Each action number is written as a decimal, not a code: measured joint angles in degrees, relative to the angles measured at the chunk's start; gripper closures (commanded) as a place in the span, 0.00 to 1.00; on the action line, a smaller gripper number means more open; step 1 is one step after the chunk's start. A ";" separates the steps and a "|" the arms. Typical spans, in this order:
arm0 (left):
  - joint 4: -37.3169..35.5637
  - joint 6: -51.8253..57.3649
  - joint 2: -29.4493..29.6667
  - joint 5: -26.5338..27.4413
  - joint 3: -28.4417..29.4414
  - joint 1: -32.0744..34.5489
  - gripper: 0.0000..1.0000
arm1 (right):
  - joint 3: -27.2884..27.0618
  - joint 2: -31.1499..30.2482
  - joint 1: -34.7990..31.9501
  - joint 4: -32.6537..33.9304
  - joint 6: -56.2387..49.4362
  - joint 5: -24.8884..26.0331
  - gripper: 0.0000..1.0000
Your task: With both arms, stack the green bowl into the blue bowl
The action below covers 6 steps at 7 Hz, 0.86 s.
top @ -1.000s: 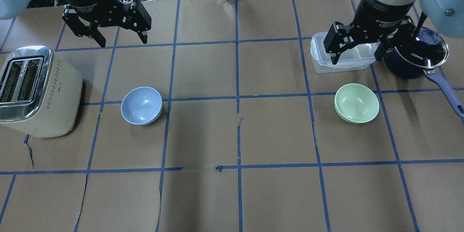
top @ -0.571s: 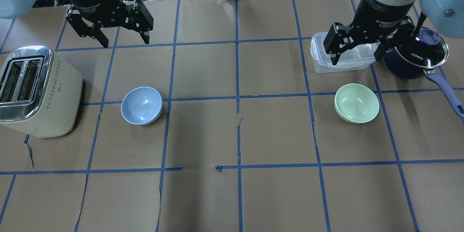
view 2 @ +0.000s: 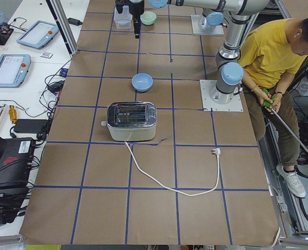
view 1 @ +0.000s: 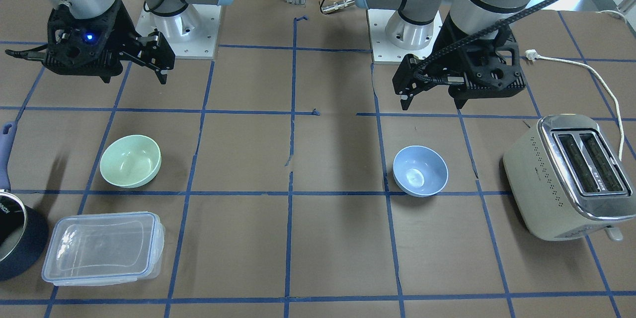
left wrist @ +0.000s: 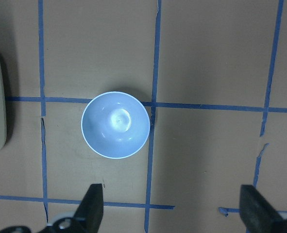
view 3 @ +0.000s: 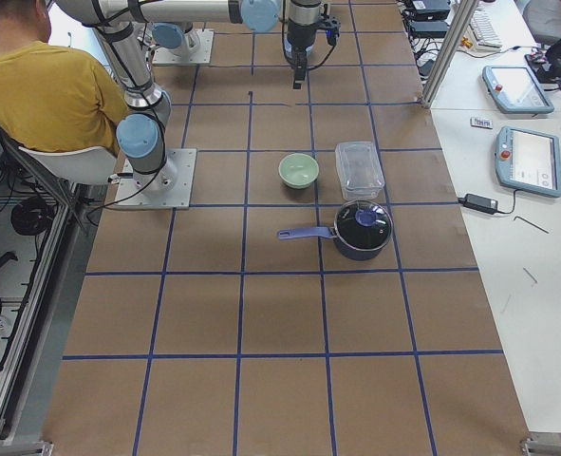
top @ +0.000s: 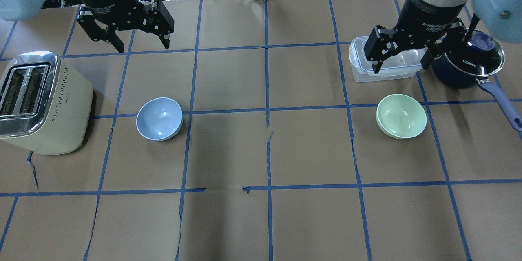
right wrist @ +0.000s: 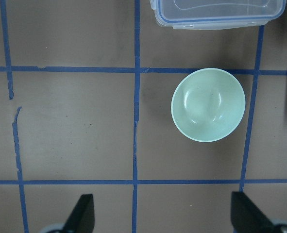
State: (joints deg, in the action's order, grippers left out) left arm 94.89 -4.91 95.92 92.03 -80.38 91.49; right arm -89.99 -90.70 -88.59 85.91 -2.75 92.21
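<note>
L gripper [top: 143,47]: jaws spread wide, empty, up above table [top: 261,220], clear of blue bowl [top: 159,118].
R gripper [top: 400,68]: jaws wide apart, empty, up off green bowl [top: 401,116].
Blue bowl: upright, L half, near toaster [top: 40,102].
Green bowl: upright, R half, near clear container [top: 361,72] & dark pot [top: 469,63]; 2 bowls well apart.
</note>
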 measured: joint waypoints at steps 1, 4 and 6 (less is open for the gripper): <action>-0.07 -0.01 -0.13 -0.03 0.01 0.00 0.00 | -0.08 0.00 0.00 0.02 0.00 -0.01 0.00; -0.06 0.66 -0.73 0.04 0.14 -0.18 0.00 | -0.29 -0.12 0.00 0.07 0.03 -0.01 0.00; -0.06 0.77 -0.82 -0.02 0.23 -0.31 0.00 | -0.33 -0.17 0.00 0.08 0.02 -0.01 0.00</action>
State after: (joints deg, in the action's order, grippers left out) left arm 94.83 -4.14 95.11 92.01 -80.15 91.19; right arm -90.32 -90.87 -88.59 85.99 -2.73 92.20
